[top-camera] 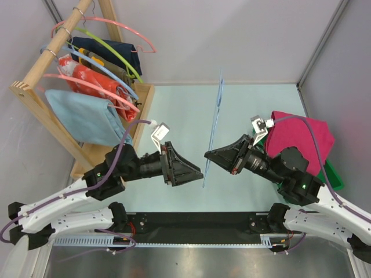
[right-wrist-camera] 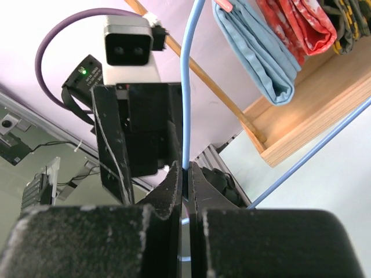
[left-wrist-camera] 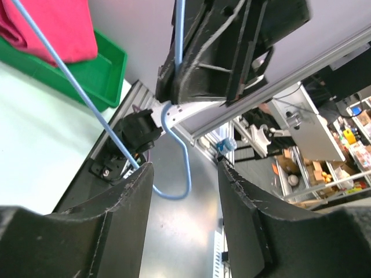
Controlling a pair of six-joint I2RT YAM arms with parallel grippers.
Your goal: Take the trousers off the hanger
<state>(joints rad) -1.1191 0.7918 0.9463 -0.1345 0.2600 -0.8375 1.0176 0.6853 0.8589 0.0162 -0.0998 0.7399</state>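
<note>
The light-blue wire hanger [top-camera: 215, 116] stands on edge above the table's middle, bare of cloth. My right gripper [top-camera: 206, 156] is shut on its wire, pinched between the jaws in the right wrist view [right-wrist-camera: 186, 174]. My left gripper [top-camera: 200, 171] is open and empty just left of the hanger, facing the right one. In the left wrist view the hanger's rounded end curls just beyond my open fingers [left-wrist-camera: 139, 191]. The magenta-pink trousers [top-camera: 301, 142] lie bundled on the green tray [top-camera: 334, 176] at the right, apart from the hanger, and show in the left wrist view [left-wrist-camera: 52, 26].
A wooden rack [top-camera: 35, 98] at the back left carries pink hangers [top-camera: 110, 26], a lime-green hanger [top-camera: 119, 55], a pale blue cloth [top-camera: 81, 116], a red-orange patterned cloth [top-camera: 95, 81] and a dark cloth [top-camera: 113, 52]. Grey walls close the sides.
</note>
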